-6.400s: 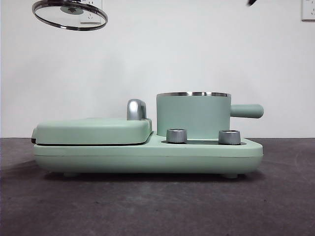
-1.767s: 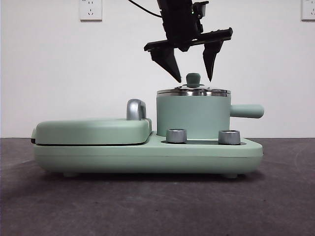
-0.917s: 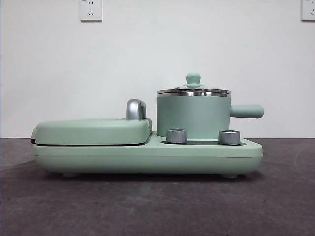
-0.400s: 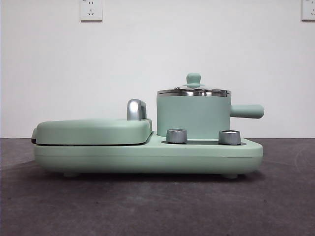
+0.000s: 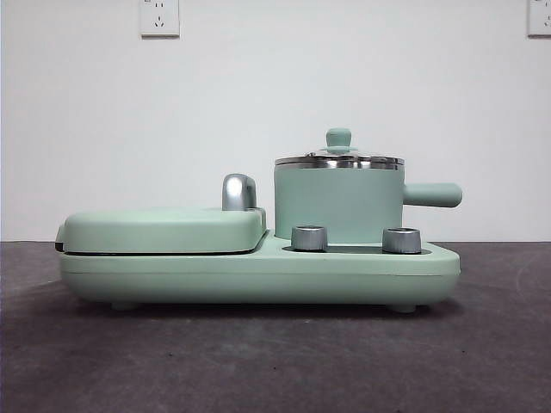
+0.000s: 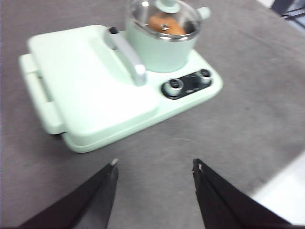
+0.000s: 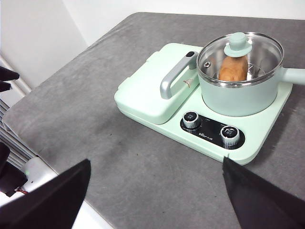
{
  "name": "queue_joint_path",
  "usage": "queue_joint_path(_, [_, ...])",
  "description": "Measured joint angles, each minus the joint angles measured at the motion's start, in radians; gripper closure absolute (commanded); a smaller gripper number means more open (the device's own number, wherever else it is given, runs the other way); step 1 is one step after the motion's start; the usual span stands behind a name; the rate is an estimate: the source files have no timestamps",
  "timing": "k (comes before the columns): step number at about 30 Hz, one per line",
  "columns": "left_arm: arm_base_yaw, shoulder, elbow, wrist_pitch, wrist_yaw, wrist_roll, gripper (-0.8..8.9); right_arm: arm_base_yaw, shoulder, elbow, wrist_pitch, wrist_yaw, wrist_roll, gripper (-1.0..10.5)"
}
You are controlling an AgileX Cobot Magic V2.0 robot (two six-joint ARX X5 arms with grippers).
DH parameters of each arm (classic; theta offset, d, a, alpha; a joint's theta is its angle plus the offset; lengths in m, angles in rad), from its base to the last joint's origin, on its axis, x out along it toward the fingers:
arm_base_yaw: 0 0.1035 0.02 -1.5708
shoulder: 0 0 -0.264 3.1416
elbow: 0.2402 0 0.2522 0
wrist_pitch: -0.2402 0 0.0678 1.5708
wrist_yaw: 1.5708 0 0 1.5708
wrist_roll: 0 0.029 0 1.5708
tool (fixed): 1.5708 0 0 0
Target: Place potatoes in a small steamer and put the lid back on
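left gripper (image 6: 155, 169): jaws half open, holding nothing, hanging over bare table (image 6: 238, 95) well clear of the cooker
right gripper (image 7: 157, 171): wide open and also empty, up high and off to the side, nowhere near the pot
arms: both pulled back, neither shows in the front view at all
potato (image 7: 232, 69): lying inside the small steamer (image 5: 337, 205), orange-brown, visible through the glass in both wrist views
lid (image 7: 240, 56): seated flat on the steamer's steel rim, little green knob on top
steamer spot: on the right side of the mint-green cooker base (image 5: 258, 274), stubby handle pointing right in the front view
griddle cover (image 5: 164, 229): shut, silver handle (image 5: 238, 191) just beside the steamer
dials (image 5: 310, 237): two silver ones in front of the steamer
writing: some tiny print on the black panel between the dials, too small to read
wall: two sockets (image 5: 159, 17) up top
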Motion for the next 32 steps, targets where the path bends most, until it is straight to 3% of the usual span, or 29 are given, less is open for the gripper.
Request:
queue_joint_path(4, [0.000, -0.001, 0.000, 0.010, 0.072, -0.007, 5.72, 0.000, 0.000, 0.000, -0.003, 0.000, 0.000, 5.3])
queue_joint_path(7, [0.000, -0.001, 0.000, 0.010, 0.093, 0.003, 8.12, 0.000, 0.000, 0.000, -0.008, 0.000, 0.001, 9.7])
queue_joint_path(8, [0.000, -0.001, 0.000, 0.010, 0.093, 0.006, 8.05, 0.000, 0.000, 0.000, -0.013, 0.000, 0.001, 9.2])
queue_joint_path(29, [0.001, -0.005, -0.005, 0.004, 0.091, 0.021, 8.04, 0.000, 0.000, 0.000, -0.020, 0.004, 0.000, 9.3])
queue_joint_path(32, [0.039, -0.024, -0.027, 0.021, 0.092, 0.021, 8.05, 0.000, 0.000, 0.000, -0.020, 0.004, 0.000, 9.3])
